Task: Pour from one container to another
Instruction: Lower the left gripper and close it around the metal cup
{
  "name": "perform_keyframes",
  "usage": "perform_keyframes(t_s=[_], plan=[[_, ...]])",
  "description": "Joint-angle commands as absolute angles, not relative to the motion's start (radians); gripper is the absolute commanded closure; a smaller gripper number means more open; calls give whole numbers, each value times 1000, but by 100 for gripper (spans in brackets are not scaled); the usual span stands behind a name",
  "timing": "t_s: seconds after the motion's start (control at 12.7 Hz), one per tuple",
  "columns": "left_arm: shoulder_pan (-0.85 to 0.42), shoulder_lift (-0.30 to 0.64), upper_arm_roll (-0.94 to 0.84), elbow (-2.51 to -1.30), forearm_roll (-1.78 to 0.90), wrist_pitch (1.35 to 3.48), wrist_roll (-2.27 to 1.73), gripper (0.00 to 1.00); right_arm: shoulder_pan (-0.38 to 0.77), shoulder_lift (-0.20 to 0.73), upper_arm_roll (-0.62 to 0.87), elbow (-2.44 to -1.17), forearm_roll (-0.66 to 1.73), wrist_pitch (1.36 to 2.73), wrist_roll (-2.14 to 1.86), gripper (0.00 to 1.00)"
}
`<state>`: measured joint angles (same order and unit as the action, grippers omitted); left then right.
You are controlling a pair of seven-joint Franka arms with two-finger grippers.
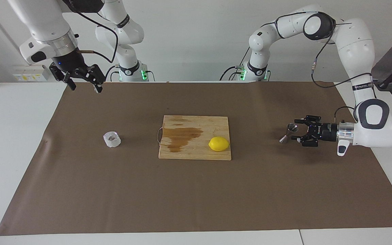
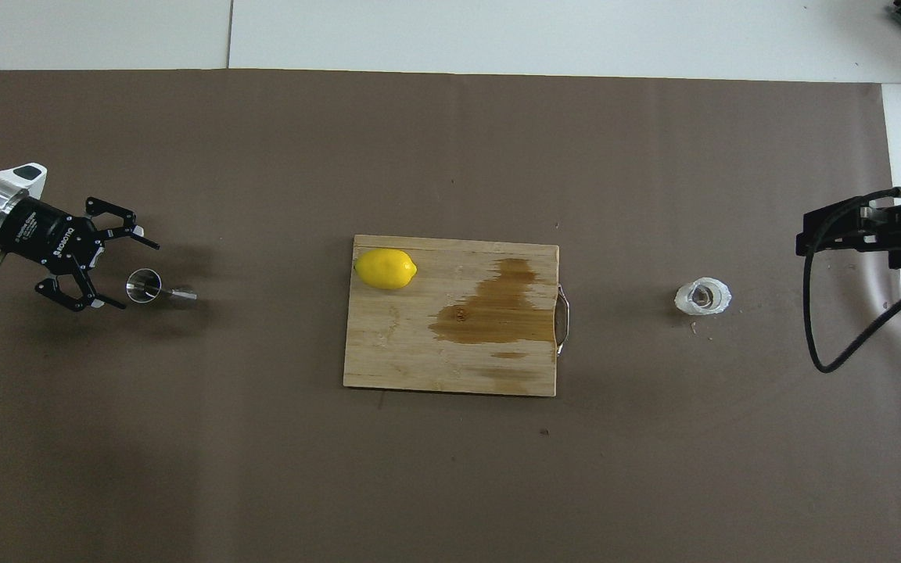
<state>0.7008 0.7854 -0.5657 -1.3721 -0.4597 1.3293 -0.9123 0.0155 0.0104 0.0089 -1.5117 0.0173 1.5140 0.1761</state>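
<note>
Facing view: steel hourglass jigger upright on matte brown paper at 3 o'clock of the wooden board, just off the spread fingers of the left gripper — nothing held; right gripper agape, raised over the paper's corner. Overhead: frosty faceted cup upright at 3 o'clock of the stained board — glossy lemon on it.

The worktop is white under a brown paper sheet. The lemon is bright yellow, on a pale wooden board with a dark brown stain. The jigger is shiny steel, the cup frosty whitish.
</note>
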Motion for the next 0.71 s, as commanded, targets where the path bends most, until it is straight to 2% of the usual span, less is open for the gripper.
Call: perform_keyframes(t_s=[0.0, 0.63], plan=[[729, 810, -606, -1353, -437, 1322, -939, 0, 8, -3, 9, -1529, 20, 1520, 160, 0], [750, 811, -630, -1384, -439, 1324, -934, 0, 8, -3, 9, -1529, 18, 1520, 160, 0]])
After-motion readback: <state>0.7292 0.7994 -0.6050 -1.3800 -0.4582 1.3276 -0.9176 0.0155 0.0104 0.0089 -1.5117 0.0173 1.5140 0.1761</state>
